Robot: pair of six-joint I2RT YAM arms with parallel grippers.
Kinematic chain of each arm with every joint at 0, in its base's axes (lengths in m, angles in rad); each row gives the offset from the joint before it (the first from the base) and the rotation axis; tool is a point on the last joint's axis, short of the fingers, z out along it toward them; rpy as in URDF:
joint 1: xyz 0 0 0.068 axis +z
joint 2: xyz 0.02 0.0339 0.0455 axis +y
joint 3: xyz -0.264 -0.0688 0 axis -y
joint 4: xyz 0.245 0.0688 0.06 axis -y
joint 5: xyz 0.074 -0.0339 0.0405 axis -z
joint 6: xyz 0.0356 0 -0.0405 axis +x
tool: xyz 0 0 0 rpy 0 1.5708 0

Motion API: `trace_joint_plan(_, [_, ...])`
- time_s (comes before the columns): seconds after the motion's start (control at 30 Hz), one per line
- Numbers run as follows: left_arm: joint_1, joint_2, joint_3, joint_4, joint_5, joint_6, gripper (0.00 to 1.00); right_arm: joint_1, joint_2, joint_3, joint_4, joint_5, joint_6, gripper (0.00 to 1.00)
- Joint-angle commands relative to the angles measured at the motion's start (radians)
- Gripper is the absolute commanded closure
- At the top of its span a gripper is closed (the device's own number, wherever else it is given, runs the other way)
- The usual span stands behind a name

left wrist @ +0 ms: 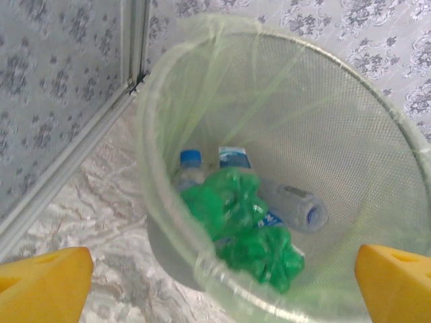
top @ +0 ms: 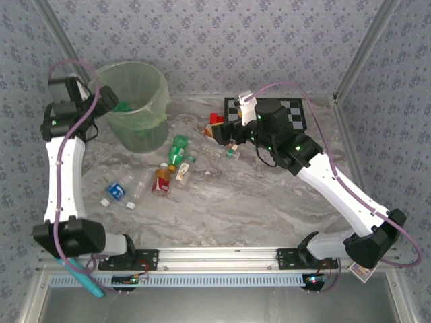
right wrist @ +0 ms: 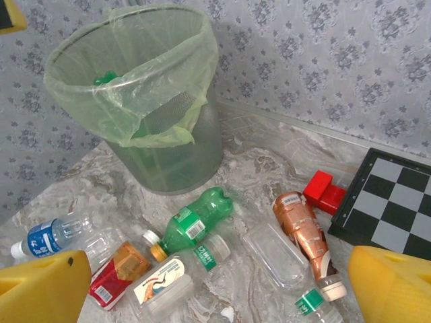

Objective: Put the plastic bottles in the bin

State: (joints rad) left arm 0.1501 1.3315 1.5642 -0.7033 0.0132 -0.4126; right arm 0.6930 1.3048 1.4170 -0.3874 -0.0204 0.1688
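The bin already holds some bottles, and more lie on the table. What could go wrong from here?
1. A loose liner drapes over the rim of the bin; the left end effector, open above it, might snag it.
2. The copper bottle lies beside the red block and a clear bottle; the open right end effector might nudge or grab the wrong one.

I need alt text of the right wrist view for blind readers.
A pale-green bin stands on a marbled table; before it lie a green bottle, a copper bottle and clear bottles. A red block sits beside a checkerboard; the open right gripper frames the bottom corners.
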Motion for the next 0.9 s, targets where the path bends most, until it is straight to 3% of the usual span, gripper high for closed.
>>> trace_joint_plan(0.0, [0.008,-0.095,-0.117,0.004,-0.005,-0.052,0.02,0.008,-0.012,-0.010,0.031,-0.034,0.009,0.00])
trace_joint_plan(0.43, [0.009,-0.367,-0.580,-0.066,0.016,-0.151,0.07,0.020,0.031,-0.017,0.063,-0.082,0.026,0.00])
trace_joint_plan(0.7, [-0.009,-0.332,-0.754,-0.012,0.143,-0.225,0.16,0.025,0.039,-0.012,0.060,-0.081,0.030,0.00])
trace_joint_plan(0.87, [-0.079,-0.260,-0.799,0.018,0.132,-0.208,0.19,0.025,0.036,-0.010,0.047,-0.070,0.029,0.00])
